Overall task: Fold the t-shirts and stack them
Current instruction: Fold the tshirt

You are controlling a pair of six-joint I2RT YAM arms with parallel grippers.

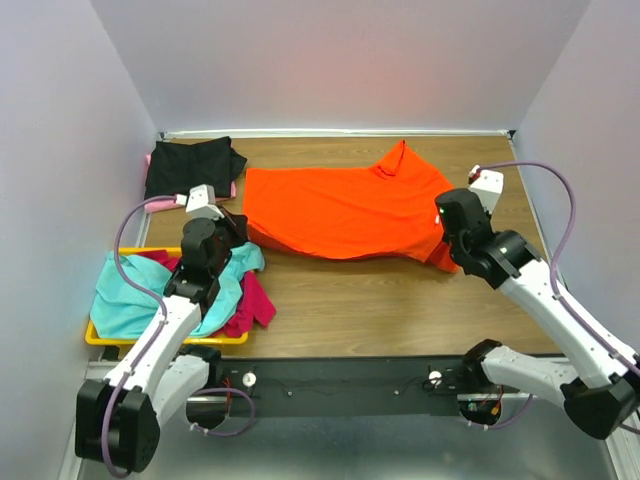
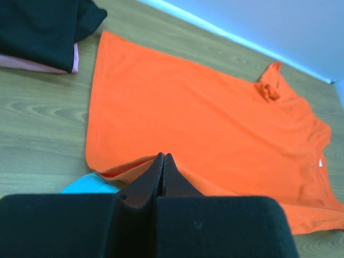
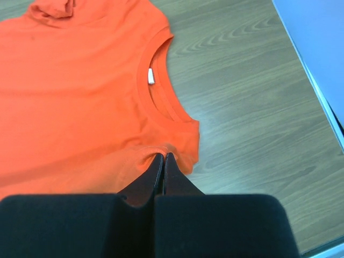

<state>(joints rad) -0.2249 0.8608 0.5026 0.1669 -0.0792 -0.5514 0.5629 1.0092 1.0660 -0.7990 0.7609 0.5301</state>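
Right gripper [image 3: 163,159] fills the bottom of its wrist view, fingers pressed together with a pucker of the orange t-shirt [image 3: 80,91] caught at the tips, just beside the collar at the shoulder. Left gripper [image 2: 163,159] is the same deal at the other end: closed on the near hem corner, with the cloth lifting into a little ridge. So the shirt lies spread across the middle of the wooden table [image 1: 380,310], neck to the robot's right, pinched along its near edge at both ends. My guess is that's so both arms can carry that edge over together for a fold. Black t-shirt [image 1: 190,165] sits folded at the back left on a pale pink one [image 2: 32,67], which looks like the stack. Teal t-shirt [image 1: 125,290] and magenta t-shirt [image 1: 255,305] are heaped in the yellow tray [image 1: 100,338].
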